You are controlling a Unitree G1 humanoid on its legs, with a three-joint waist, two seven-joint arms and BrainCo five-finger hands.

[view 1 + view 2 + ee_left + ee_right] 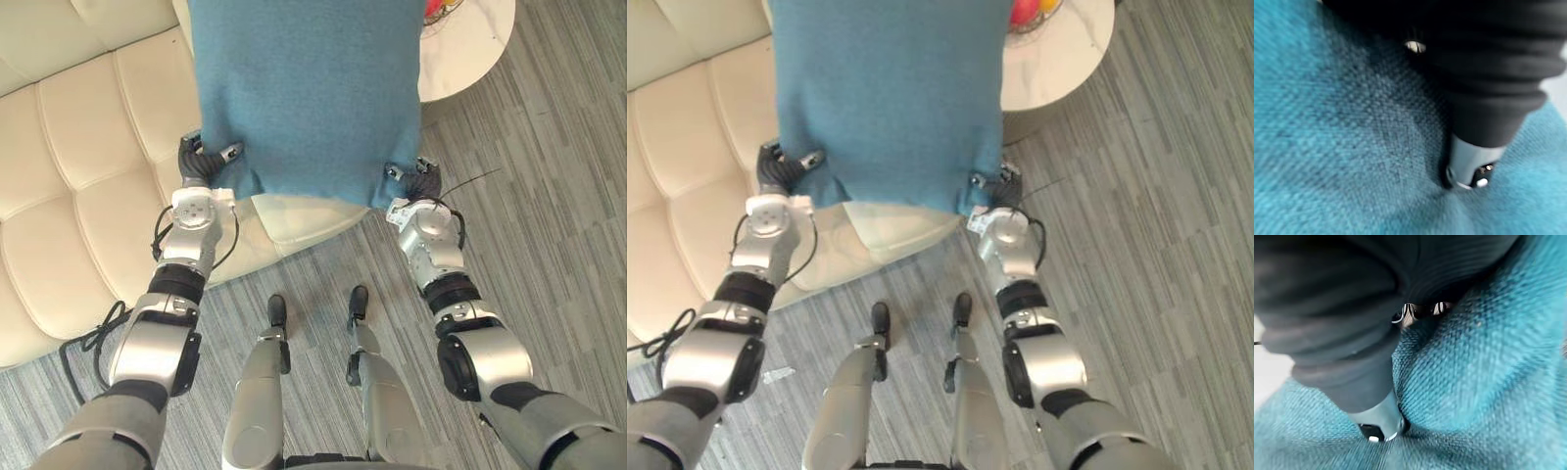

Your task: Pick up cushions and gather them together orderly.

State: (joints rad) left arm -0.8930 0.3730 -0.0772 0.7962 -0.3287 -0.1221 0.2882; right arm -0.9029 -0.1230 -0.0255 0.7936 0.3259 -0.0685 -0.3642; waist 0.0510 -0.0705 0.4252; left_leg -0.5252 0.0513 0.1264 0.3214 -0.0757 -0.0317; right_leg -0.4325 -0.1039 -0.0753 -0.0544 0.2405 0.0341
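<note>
Left eye view: your left hand (201, 163) and right hand (418, 177) pinched the cushion (309, 98) by its lower corners; it looked soft, light, likely to sag.

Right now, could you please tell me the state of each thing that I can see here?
Blue cushion: held up over the sofa, gripped at its two near corners.
Left hand: shut on the cushion's near left corner.
Right hand: shut on the cushion's near right corner.
Sofa: cream, partly hidden behind the cushion.
Round table: upright, beside the sofa.
</note>
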